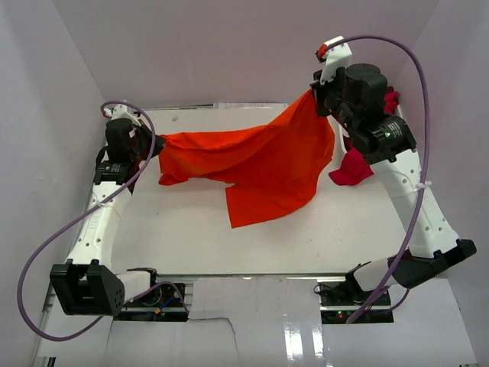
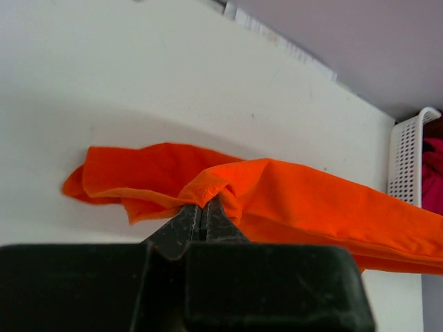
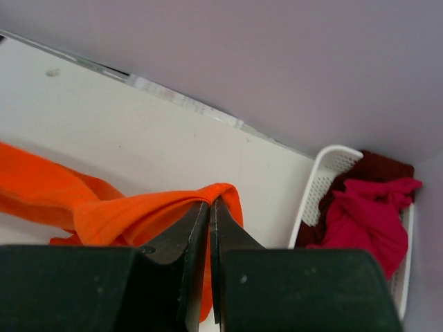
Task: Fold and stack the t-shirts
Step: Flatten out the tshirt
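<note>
Right gripper (image 1: 312, 98): top view, raised, clamped on orange shirt (image 1: 260, 160). Left gripper (image 1: 153, 145) clamps the opposite edge lower but also raised, so the cloth hangs spread over table (image 1: 306, 245), likely for laying flat.
Left wrist: jaws closed on a bunched hem.
Right wrist: jaws closed on hem; magenta shirt (image 3: 367, 214) lies in basket (image 3: 313, 181).

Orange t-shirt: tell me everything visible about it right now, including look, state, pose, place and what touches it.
The orange t-shirt is plain, bright, soft-looking cloth, unfolded and wrinkled. It is stretched between both arms: the left gripper is shut on a bunched edge at its left end, the right gripper shut on an edge at its raised far-right corner. Its middle sags, and a lower flap appears to lie on the white table.
</note>
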{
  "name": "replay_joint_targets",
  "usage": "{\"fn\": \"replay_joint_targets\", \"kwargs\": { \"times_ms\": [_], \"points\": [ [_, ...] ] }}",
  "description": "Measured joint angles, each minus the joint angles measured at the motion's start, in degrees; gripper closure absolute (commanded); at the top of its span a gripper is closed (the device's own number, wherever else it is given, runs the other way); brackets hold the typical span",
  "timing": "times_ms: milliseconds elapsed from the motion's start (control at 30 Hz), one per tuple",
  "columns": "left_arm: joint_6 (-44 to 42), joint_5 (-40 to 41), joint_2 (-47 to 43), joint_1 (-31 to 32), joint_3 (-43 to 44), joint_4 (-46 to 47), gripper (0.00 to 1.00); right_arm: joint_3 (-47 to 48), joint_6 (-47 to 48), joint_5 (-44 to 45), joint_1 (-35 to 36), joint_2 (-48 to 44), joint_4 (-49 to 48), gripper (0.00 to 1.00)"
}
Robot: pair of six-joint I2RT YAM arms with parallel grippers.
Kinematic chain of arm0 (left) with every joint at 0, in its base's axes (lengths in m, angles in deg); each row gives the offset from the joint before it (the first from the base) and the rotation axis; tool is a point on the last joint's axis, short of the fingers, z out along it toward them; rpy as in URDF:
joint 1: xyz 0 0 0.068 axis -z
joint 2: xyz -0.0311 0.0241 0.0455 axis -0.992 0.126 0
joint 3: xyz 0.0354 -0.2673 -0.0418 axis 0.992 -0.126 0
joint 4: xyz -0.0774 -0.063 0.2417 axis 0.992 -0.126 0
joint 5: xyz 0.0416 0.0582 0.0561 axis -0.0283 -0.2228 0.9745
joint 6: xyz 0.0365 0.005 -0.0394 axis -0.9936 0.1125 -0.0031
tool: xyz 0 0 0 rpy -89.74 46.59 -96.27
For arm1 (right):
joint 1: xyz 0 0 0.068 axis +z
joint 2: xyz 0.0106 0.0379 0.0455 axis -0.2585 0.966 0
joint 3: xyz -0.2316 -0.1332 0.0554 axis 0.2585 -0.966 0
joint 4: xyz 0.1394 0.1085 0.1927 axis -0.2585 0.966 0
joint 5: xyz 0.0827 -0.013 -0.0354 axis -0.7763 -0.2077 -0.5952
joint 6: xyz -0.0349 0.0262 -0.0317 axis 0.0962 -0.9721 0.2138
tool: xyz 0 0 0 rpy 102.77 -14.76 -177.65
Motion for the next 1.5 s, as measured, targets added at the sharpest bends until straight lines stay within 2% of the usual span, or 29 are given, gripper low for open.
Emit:
{"fn": "replay_joint_targets", "kwargs": {
  "times_ms": [167, 300, 633, 733, 867, 1100, 1333, 1500],
  "points": [
    [-1.75, -1.33, 1.03, 0.00, -3.98, 0.07, 1.00, -5.57, 1.53, 9.86, 0.11, -0.68, -2.23, 0.92],
    [-3.54, -2.36, 2.69, -0.15, -1.79, 1.29, 1.00, -2.16, 4.96, 16.26, -0.24, 2.21, -2.67, 0.92],
    [-4.15, -9.94, 8.90, -3.26, 5.81, 7.02, 1.00, 11.58, 7.08, 16.39, -3.26, 6.80, -2.73, 0.92],
    [-4.35, -10.88, 7.28, -3.48, 4.52, 9.07, 1.00, 6.49, 6.73, 15.76, -2.93, 2.62, -5.35, 0.92],
    [-6.14, -10.71, 0.37, -3.41, 0.09, 10.69, 1.00, -3.78, 6.86, 15.58, -2.60, -6.21, -7.28, 0.92],
    [-8.04, -10.45, -11.89, -3.39, -0.57, 13.49, 1.00, -5.49, 7.76, 15.41, -1.49, -15.02, -9.03, 0.92],
    [-8.00, -10.49, -13.18, -3.39, -0.20, 14.71, 1.00, -3.58, 10.78, 17.09, -1.42, -14.49, -11.32, 0.92],
    [-8.50, -10.43, -12.24, -3.39, -0.20, 13.42, 1.00, -6.86, 14.99, 19.65, -1.38, -13.94, -13.40, 0.92]
  ]
}}
